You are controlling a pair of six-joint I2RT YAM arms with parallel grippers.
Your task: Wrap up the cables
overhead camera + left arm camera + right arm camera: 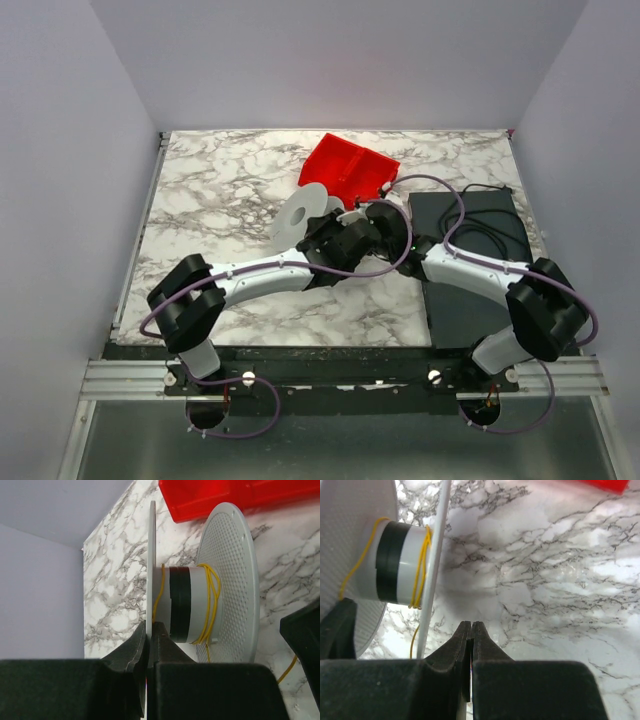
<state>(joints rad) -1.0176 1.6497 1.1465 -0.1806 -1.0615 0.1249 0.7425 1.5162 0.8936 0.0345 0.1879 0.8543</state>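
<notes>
Marble-patterned tabletop (230, 180) fills the space between plain pale walls, and both arms meet over its middle. The left gripper (148, 630) has its jaws pinched on the thin edge of one flange of a white spool (230, 580), held on its side. The right gripper (471, 627) hangs just right of that spool, jaws pressed together; whether a strand lies between them I cannot tell. The cables (214, 605), fine yellow wires, loop around the spool's core beside a black band, one strand trailing down to the table. A red bin (348, 165) lies just beyond, and a dark mat (470, 290) sits to the right.
</notes>
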